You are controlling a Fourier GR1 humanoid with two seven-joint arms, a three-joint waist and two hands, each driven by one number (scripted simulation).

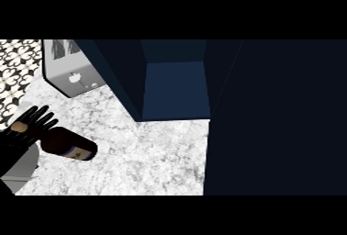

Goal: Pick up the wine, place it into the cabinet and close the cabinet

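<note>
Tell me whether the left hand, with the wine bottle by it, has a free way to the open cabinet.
Probably yes. The left hand is by the wine bottle at the view's left, and only bare marble counter lies between it and the open cabinet. The toaster stands off to the side, behind that path.

Steep head view over counter (149,151)
</note>
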